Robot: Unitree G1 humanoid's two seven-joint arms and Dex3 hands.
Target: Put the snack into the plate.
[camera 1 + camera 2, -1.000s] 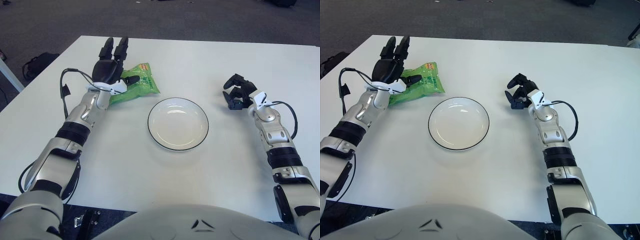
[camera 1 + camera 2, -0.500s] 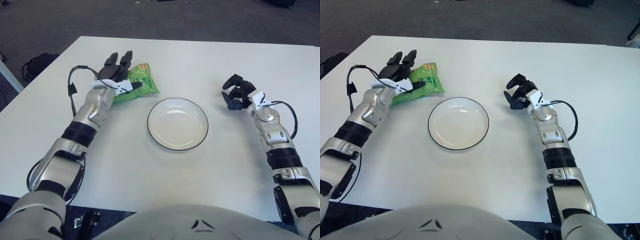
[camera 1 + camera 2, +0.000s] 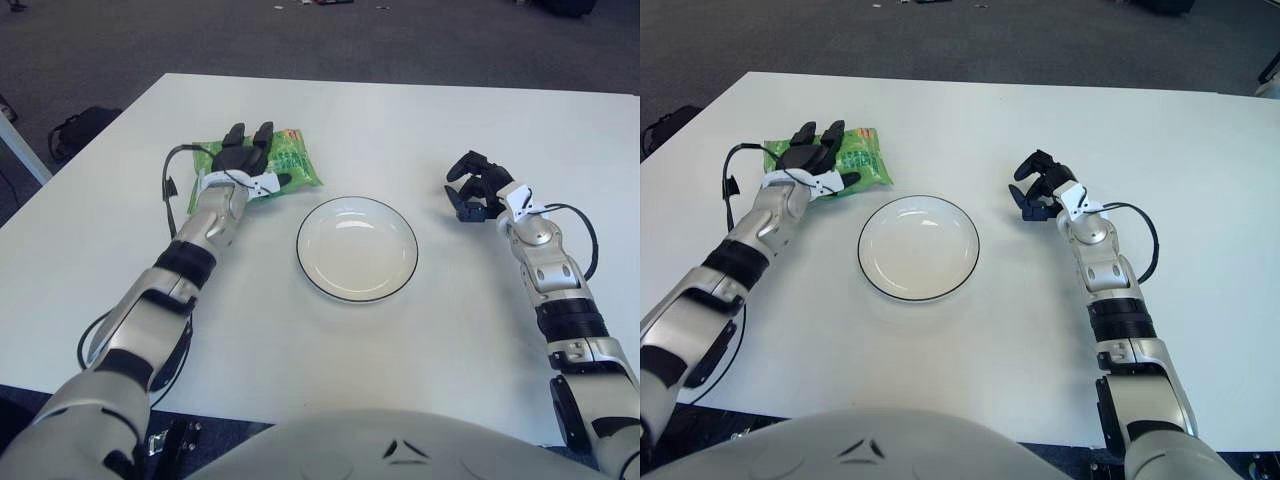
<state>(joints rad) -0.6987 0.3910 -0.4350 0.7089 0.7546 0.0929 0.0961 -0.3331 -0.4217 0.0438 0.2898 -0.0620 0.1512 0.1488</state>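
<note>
Since the earlier frames, the left hand [image 3: 243, 163] has moved in from the snack bag's left edge and now lies over the bag itself, fingers extended flat across its top and thumb out to the right; the forearm has swung inward with it. Right hand, plate and bag show no evident change of place.

White surface [image 3: 400, 110]: carries all items; dark carpeted floor lies beyond its far edge.

White plate [image 3: 356, 247]: round, dark-rimmed, near the middle of the surface, between the two arms. It holds nothing.

Green snack bag [image 3: 290, 160]: lying flat on the surface beyond and to the left of the plate, close to its rim but apart from it. The left part of the bag is covered by the left hand. Fingers rest spread over the bag rather than closed round it; whether they press on it cannot be told.

Right hand [image 3: 475, 187]: to the right of the plate, well clear of it, fingers curled inward and holding nothing.

Black cable [image 3: 172, 180]: loops off the left wrist.
</note>
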